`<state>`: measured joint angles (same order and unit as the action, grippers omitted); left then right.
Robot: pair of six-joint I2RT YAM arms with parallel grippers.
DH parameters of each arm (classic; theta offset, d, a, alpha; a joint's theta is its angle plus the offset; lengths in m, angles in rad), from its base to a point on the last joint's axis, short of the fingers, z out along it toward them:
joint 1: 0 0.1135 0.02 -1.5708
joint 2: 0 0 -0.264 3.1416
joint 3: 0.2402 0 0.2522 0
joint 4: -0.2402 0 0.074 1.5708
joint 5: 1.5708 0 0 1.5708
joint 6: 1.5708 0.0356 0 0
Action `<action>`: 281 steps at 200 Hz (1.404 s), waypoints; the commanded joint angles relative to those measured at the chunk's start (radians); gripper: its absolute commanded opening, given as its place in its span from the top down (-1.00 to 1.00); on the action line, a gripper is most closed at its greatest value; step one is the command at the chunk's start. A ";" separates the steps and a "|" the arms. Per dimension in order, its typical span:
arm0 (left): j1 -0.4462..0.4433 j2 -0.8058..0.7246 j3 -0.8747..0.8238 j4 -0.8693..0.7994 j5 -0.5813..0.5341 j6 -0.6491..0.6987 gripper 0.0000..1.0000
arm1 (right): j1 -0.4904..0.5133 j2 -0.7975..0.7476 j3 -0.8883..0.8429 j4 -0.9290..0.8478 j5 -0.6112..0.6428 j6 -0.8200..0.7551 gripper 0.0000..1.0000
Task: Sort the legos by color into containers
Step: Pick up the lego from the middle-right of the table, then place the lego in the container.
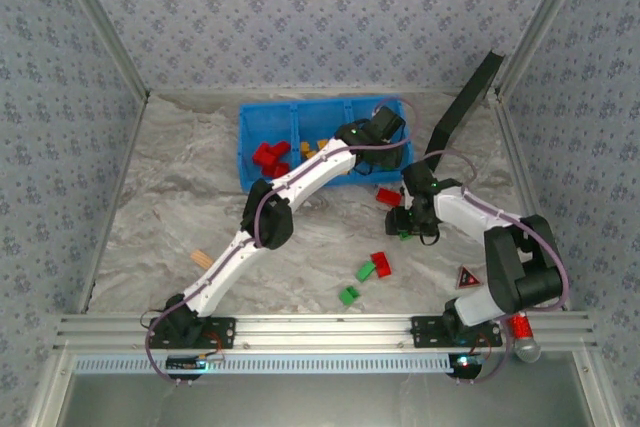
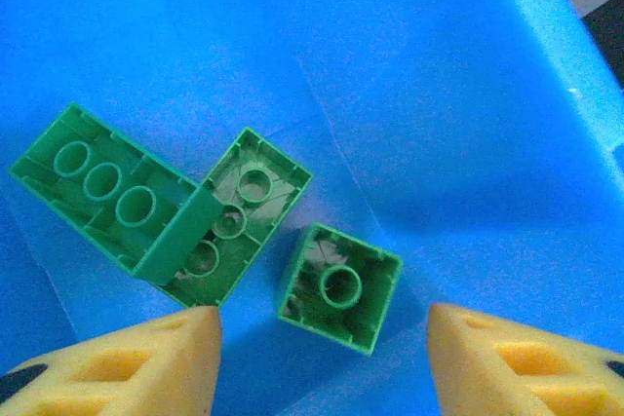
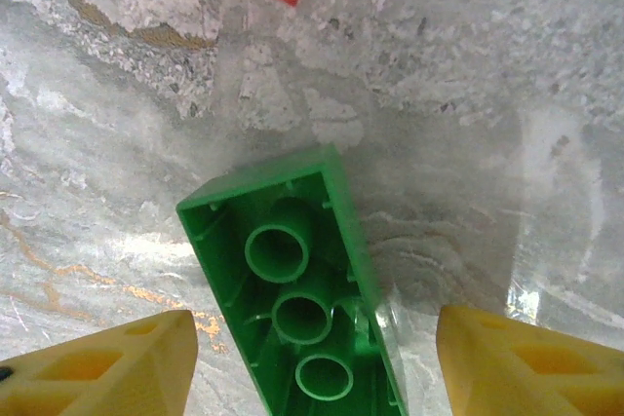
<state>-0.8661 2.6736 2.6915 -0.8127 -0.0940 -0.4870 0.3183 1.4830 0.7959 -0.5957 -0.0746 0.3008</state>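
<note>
Spread left gripper (image 2: pixel 322 317) is being held over three green plastic bricks (image 2: pixel 336 284), colour-sorted in the right-end compartment of the blue plastic bin (image 2: pixel 439 94). Spread right gripper (image 3: pixel 314 323) is being held astride an upturned green brick (image 3: pixel 292 280) on the marbled table (image 3: pixel 439 94), seemingly for grasping.

Glossy plastic bin (image 2: pixel 439 94), marbled glossy table (image 3: pixel 468 94)

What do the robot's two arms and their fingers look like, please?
The left arm and the right arm share one build: white links, black joints and black bases, with thin purple cables looping along them. The left fingers and the right fingers are yellow-orange wedges with rectangular cut-outs.
</note>
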 commanded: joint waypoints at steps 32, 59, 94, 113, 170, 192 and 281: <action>-0.012 -0.197 0.013 0.009 0.033 0.063 -0.20 | 0.021 0.060 0.047 -0.013 0.025 0.008 -0.04; -0.016 -0.254 0.007 0.003 0.054 0.090 -0.23 | 0.042 0.072 0.059 -0.025 0.033 0.012 0.19; -0.017 -0.350 -0.056 -0.032 0.051 0.153 -0.30 | 0.073 0.019 0.083 -0.092 0.062 0.015 0.39; -0.017 -0.479 -0.225 0.016 0.007 0.219 -0.42 | 0.081 -0.057 0.112 -0.154 0.076 0.030 0.46; 0.041 -1.021 -0.986 0.470 0.059 0.286 -0.98 | 0.057 -0.116 0.361 -0.218 0.132 -0.063 0.49; 0.046 -1.170 -1.122 0.507 -0.014 0.271 -0.98 | 0.048 -0.002 0.537 -0.208 0.137 -0.134 0.50; 0.106 -1.603 -1.505 0.397 -0.129 0.136 -0.98 | 0.040 0.533 0.986 -0.190 0.126 -0.218 0.51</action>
<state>-0.7589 1.1297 1.2114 -0.3344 -0.2512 -0.3496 0.3611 1.9263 1.6848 -0.7525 0.0414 0.1139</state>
